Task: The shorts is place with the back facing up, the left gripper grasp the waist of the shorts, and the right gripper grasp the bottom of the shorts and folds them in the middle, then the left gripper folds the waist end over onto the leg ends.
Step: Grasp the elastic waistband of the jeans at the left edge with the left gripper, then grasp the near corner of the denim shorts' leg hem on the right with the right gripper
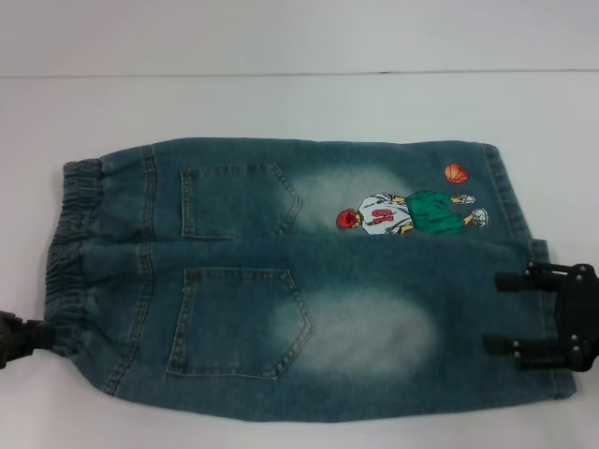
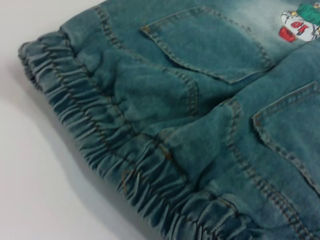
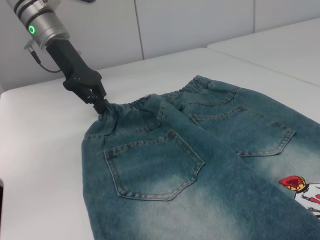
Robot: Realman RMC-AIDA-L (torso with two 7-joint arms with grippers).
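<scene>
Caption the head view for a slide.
Denim shorts lie back up on a white table; left gripper at the waistband, right gripper over the leg hem.

From the head we look steeply down on the white table [image 1: 281,94], its far edge crossing the top of the view. Our left wrist camera sits very close over the shorts' [image 2: 200,125] waistband, while our right wrist camera looks from the leg end toward the waist, catching the left gripper [image 3: 101,104]. All three share the back pockets [image 1: 239,323].
</scene>
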